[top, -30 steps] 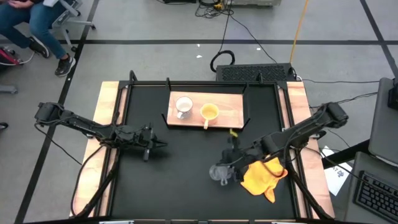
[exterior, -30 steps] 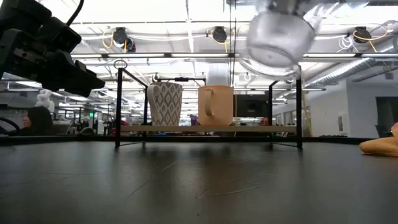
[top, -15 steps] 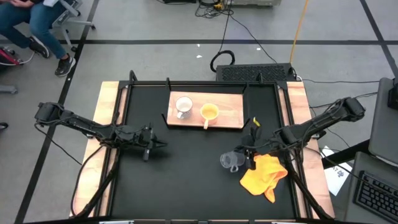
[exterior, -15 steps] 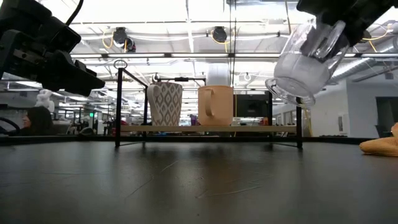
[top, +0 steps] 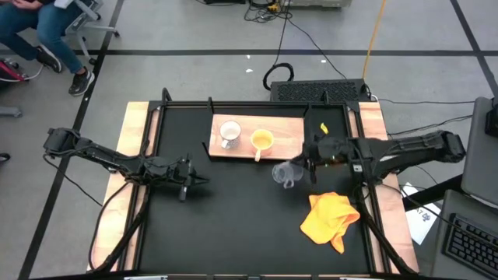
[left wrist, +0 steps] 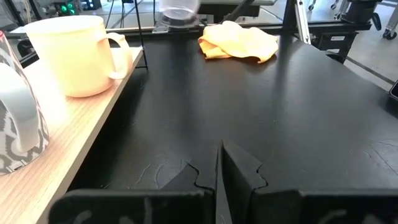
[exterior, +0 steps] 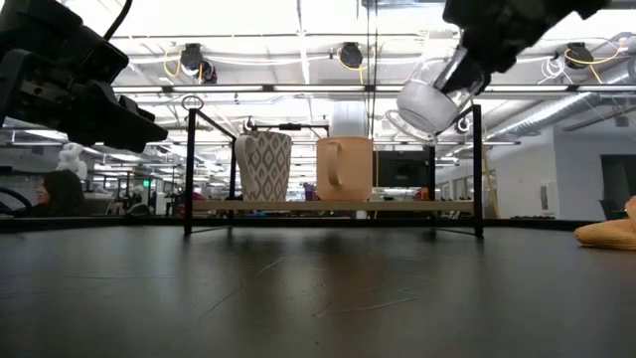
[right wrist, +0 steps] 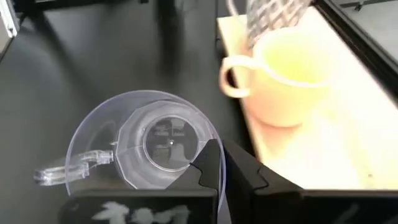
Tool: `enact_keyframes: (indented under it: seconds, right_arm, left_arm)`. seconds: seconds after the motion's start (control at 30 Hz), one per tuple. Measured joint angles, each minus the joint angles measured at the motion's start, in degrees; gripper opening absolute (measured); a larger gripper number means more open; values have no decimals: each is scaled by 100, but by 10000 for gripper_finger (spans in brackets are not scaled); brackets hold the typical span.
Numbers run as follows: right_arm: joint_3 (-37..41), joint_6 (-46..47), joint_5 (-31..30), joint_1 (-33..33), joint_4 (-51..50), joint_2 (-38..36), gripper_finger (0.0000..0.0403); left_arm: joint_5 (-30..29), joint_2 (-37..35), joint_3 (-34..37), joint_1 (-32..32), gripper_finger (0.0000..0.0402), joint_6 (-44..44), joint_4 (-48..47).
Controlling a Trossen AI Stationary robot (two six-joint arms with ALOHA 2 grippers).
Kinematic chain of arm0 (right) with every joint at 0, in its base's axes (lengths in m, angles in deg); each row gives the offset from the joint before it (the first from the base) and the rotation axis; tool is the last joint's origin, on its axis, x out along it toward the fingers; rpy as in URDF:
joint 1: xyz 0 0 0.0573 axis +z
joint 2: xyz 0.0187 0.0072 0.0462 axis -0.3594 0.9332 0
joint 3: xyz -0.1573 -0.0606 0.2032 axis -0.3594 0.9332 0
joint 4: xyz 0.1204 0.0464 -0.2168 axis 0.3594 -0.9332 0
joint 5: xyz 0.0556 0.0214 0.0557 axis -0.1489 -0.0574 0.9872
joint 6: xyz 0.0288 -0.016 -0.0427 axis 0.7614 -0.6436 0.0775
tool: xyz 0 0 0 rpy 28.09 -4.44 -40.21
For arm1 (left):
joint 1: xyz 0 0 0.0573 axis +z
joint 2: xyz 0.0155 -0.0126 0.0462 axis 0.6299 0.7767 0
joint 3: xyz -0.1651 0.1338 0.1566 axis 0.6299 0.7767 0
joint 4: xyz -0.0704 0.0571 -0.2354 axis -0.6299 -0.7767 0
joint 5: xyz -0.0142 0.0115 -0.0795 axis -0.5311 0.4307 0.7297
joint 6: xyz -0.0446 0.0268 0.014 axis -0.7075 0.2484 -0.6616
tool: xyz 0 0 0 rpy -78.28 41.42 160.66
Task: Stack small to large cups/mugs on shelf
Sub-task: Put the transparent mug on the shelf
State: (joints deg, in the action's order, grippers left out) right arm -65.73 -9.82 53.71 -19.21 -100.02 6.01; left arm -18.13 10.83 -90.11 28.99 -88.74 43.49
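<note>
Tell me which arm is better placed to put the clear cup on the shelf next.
Right. The right gripper already holds the clear cup in the air beside the shelf; the left gripper waits shut over the table's left half.

A grey floor crossed by dark lines is surrounding the black table. A black cable is looping across it toward a dark grille at the table's far edge. A seated person's legs are showing in the corner. Bright ceiling light panels, pipes and 3 round fixtures are hanging overhead. A keyboard is lying on a side desk.
</note>
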Motion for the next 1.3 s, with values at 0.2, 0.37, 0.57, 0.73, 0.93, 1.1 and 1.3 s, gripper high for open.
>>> enact_keyframes:
  seconds: [0.2, 0.37, 0.57, 0.73, 0.93, 1.1, 1.3]
  right_arm:
    - [-848, -285, 307, -943, -1231, 167, 0]
    - [-1628, -655, 731, -1481, -1957, 550, 0]
    - [-2384, -1383, 964, -1812, -2759, 1274, 0]
    - [-2815, -1771, 1056, -2068, -3212, 1875, 0]
    - [-3153, -2313, 1056, -2271, -3242, 2408, 0]
    - [-3245, -2777, 1055, -2391, -3299, 2757, 0]
    - [-3245, -2938, 1056, -2582, -3310, 3027, 0]
  left_arm:
    - [-2, 0, 0, -1, 24, 10, 0]
    - [-2, 1, 0, -1, 24, 21, 2]
    - [-2, 0, 0, 0, 24, 21, 2]
    - [-2, -1, 0, -1, 24, 21, 2]
    - [-4, 1, 0, -1, 24, 152, 0]
    - [-4, 1, 0, -1, 24, 180, 0]
    - [-4, 1, 0, 0, 24, 183, -2]
